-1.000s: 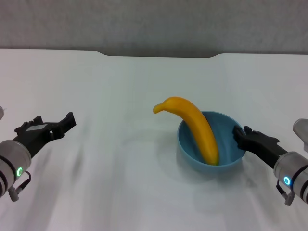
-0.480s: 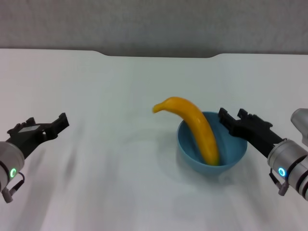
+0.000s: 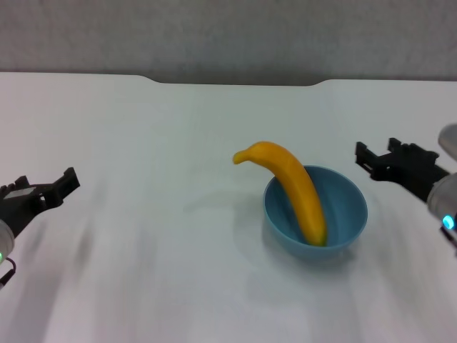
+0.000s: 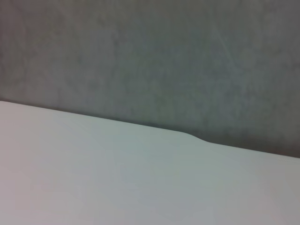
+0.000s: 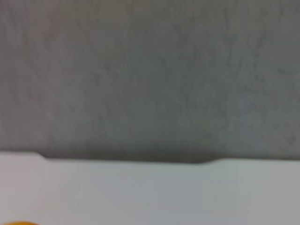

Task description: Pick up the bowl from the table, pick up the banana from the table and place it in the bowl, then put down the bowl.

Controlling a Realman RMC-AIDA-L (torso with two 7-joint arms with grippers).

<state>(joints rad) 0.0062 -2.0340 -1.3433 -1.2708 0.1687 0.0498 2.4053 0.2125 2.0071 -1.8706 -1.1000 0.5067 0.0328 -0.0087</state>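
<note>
Banana [image 3: 294, 191] resting in bowl [image 3: 316, 211] on table [image 3: 157, 143]; right gripper [image 3: 376, 158] right of bowl, left gripper [image 3: 56, 187] far left, both spread, empty.

The banana's [image 3: 293, 189] lower end was in view in the head view, resting against the inside of the bowl just behind the near rim. In the right wrist view only a thin orange sliver of the banana [image 5: 16, 223] showed, cut off by the frame edge. The left end effector [image 3: 44, 191] and the right end effector [image 3: 382, 158] were each partly cropped with their arms at the head view's sides. Neither wrist view showed its own fingers.
</note>
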